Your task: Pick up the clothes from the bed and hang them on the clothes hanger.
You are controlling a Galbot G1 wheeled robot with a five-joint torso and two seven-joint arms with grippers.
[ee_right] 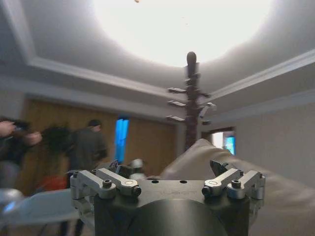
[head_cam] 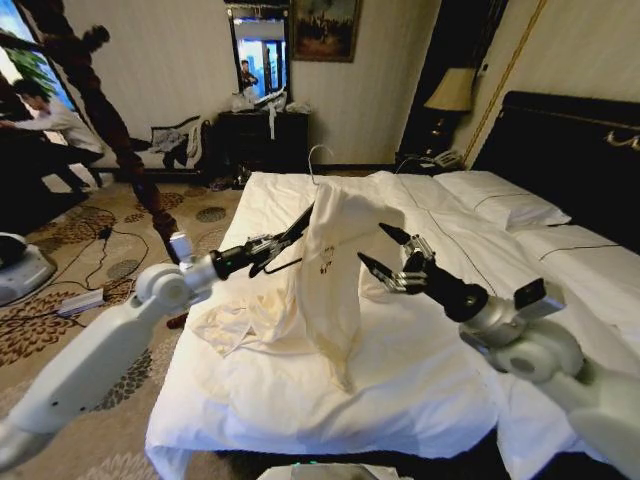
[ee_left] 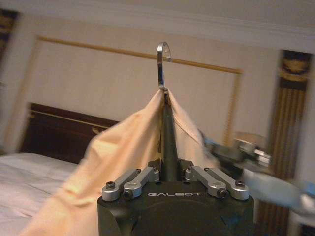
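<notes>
The clothes [head_cam: 335, 250], a cream shirt, hang draped over the clothes hanger above the bed [head_cam: 400, 390]; one part trails onto the duvet at the left. The hanger's silver hook [head_cam: 318, 155] pokes up above the fabric. My left gripper [head_cam: 272, 250] is shut on the hanger's dark arm [head_cam: 297, 222]. In the left wrist view that arm [ee_left: 170, 142] runs up to the hook [ee_left: 162, 61], with cream cloth [ee_left: 123, 157] falling off both sides. My right gripper [head_cam: 383, 250] stands open just right of the garment, and its wrist view shows the cloth [ee_right: 206, 152] close ahead.
A tall dark turned-wood stand [head_cam: 110, 120] rises on the carpet left of the bed, also seen from the right wrist as the stand [ee_right: 191, 98]. Pillows [head_cam: 500, 200] and a dark headboard [head_cam: 570, 150] lie to the right. A dresser [head_cam: 262, 130] and people stand far off. Cables [head_cam: 80, 300] cross the carpet.
</notes>
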